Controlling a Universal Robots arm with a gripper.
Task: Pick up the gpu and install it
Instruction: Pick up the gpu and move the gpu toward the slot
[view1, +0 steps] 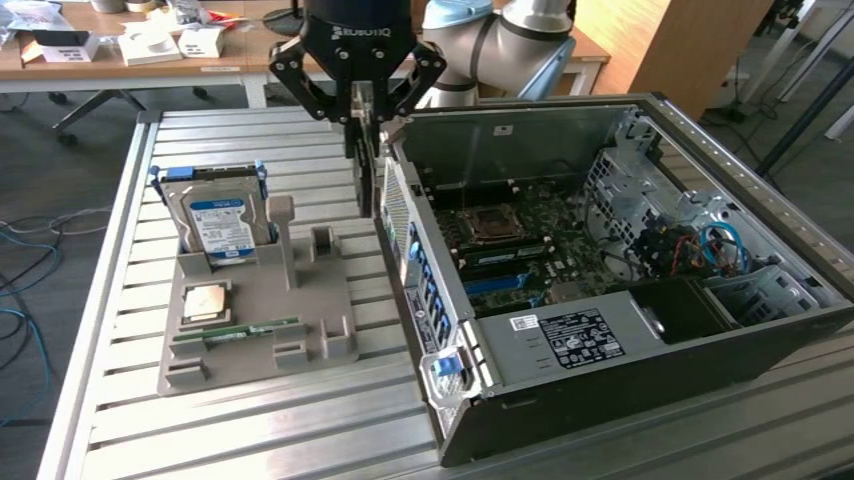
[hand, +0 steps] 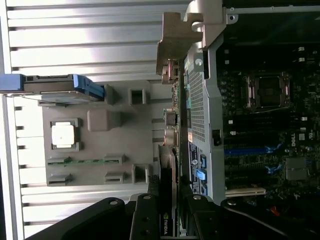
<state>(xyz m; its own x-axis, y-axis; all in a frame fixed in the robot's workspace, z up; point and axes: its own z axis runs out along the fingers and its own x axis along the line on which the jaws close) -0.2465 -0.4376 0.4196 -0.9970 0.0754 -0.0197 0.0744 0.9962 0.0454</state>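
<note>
We judge the pick-up done and the carry to the case in hand. The jaws stand narrow, clamped on one end of the gpu (view1: 363, 165), which hangs straight down from them, edge-on, clear of the bench (view1: 200, 430). In the wrist view the card (hand: 168, 165) runs away from the jaws to its pale metal bracket (hand: 177, 40) at the far end. It hangs just outside the rear wall of the open computer case (view1: 641, 350), which lies close on one side of the jaws. The grey parts holder (view1: 267, 330) with the hard drive (view1: 220, 220) lies lower down on the other side. The motherboard (view1: 534, 240) is well inside the case, beyond that wall. Installing will call for getting the card over the wall and lining its edge up with what we take to be the blue expansion slot (hand: 250, 149), bracket toward the rear panel.
</note>
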